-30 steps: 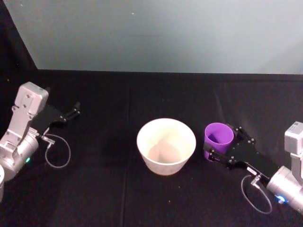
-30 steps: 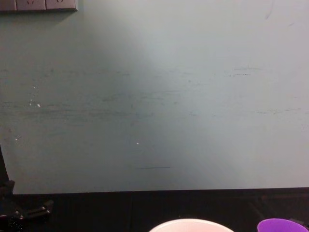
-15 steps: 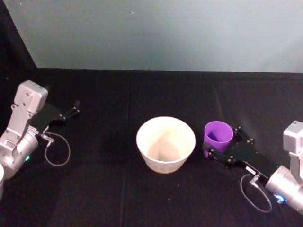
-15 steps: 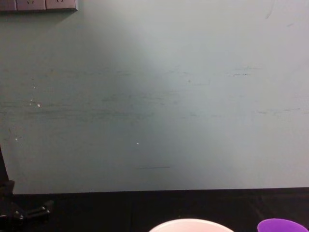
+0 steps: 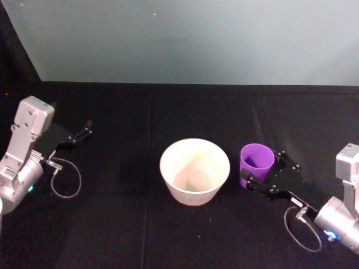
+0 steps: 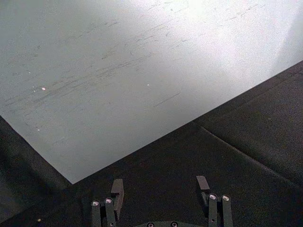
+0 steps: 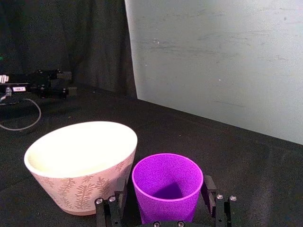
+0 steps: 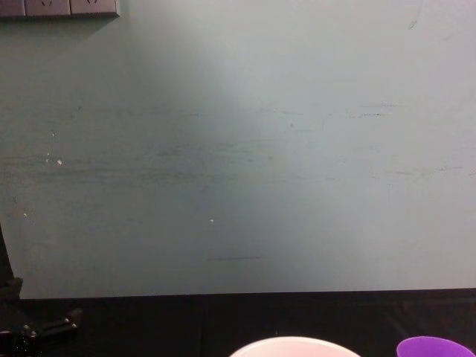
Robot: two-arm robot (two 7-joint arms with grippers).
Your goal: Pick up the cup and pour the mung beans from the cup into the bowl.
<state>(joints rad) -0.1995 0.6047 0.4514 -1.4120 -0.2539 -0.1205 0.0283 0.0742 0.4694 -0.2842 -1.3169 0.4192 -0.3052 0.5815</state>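
While cup [image 5: 257, 161] stands between right jaws, bowl [image 5: 190, 197] just beside

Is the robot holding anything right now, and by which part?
The right end effector brackets the cup at its side wall, beside the bowl; a firm hold cannot be told. The left end effector holds nothing.

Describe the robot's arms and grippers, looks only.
Each arm ends in a boxy silver-grey housing with a small light, green on the left, blue on the right. The left gripper and right gripper are flat black, with slim black fingers and silver screws. A thin grey cable loops off each wrist.
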